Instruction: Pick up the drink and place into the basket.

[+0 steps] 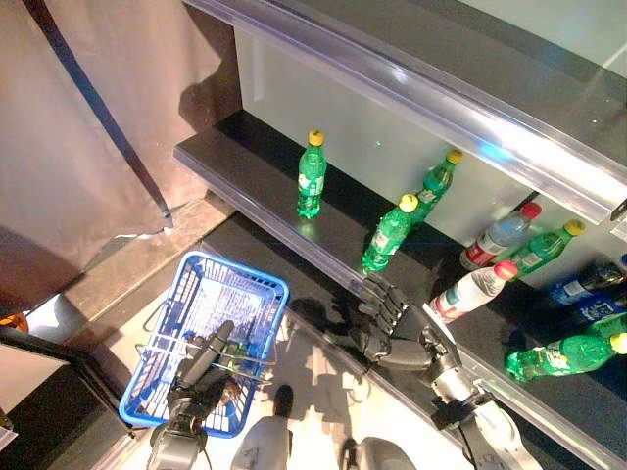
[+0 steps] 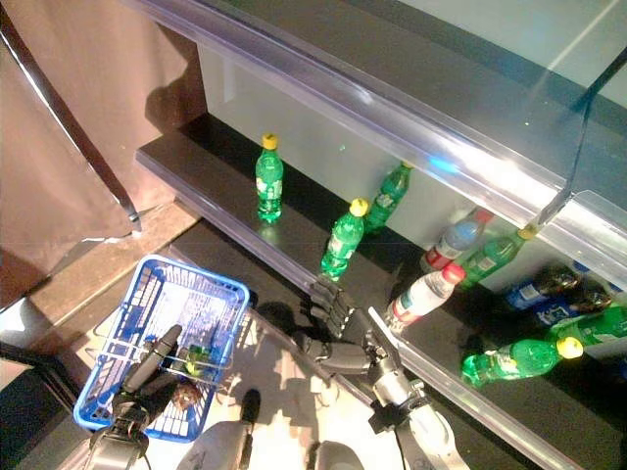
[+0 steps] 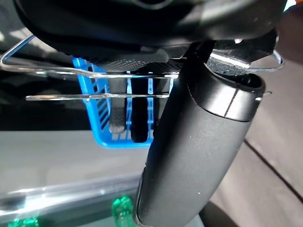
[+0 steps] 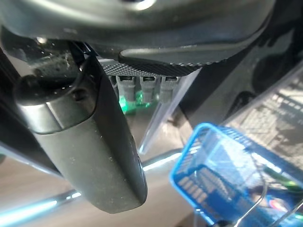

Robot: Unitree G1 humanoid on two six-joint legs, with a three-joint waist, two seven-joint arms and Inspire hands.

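Note:
A green drink bottle [image 1: 389,233] with a yellow cap stands near the front edge of the dark shelf [image 1: 245,166]. My right hand [image 1: 387,321] is open just in front of it, fingers straight, with the fingertips close to the bottle's base. In the right wrist view the green bottle [image 4: 127,101] shows past the straight fingers. The blue plastic basket [image 1: 265,286] hangs lower left. My left hand [image 1: 201,372] is shut on its wire handle [image 3: 71,97]. Something green lies inside the basket [image 2: 196,357].
Another green bottle [image 1: 312,176] stands further left on the shelf, and one [image 1: 436,181] shows by the back panel. To the right are clear red-capped bottles [image 1: 470,289], more green bottles [image 1: 563,354] and dark blue-labelled ones [image 1: 588,284]. A glossy upper shelf [image 1: 441,108] overhangs. A brown curtain [image 1: 88,117] hangs left.

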